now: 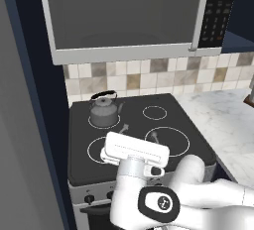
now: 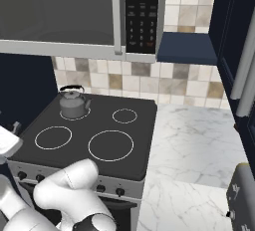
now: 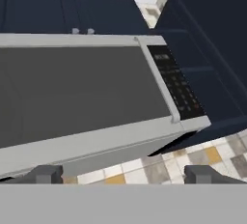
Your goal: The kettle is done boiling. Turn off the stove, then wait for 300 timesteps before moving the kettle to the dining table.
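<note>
I see the big microwave [image 1: 124, 16] hanging over the stove [image 2: 139, 148], close above it, so there is not much room up high at the back. To the right of the stove is a wide marble counter [image 2: 194, 145] with lots of bare room. To the left a dark wall [image 1: 30, 140] stands right beside the stove's edge, so that side is tight.

The stove top is flat and black with four white rings. The knobs [image 2: 119, 191] sit along its silver front.

My gripper [image 1: 139, 131] hangs in front of the stove, pointing up and back at the microwave. Its two fingers [image 3: 46, 174] are spread as wide as they go. They hold nothing and touch nothing.

The kettle [image 1: 104, 111] stands upright on the back left ring, near the tiled wall. Its spout points to the right. Its black handle arches over the lid, running left to right. It is well apart from my gripper.
</note>
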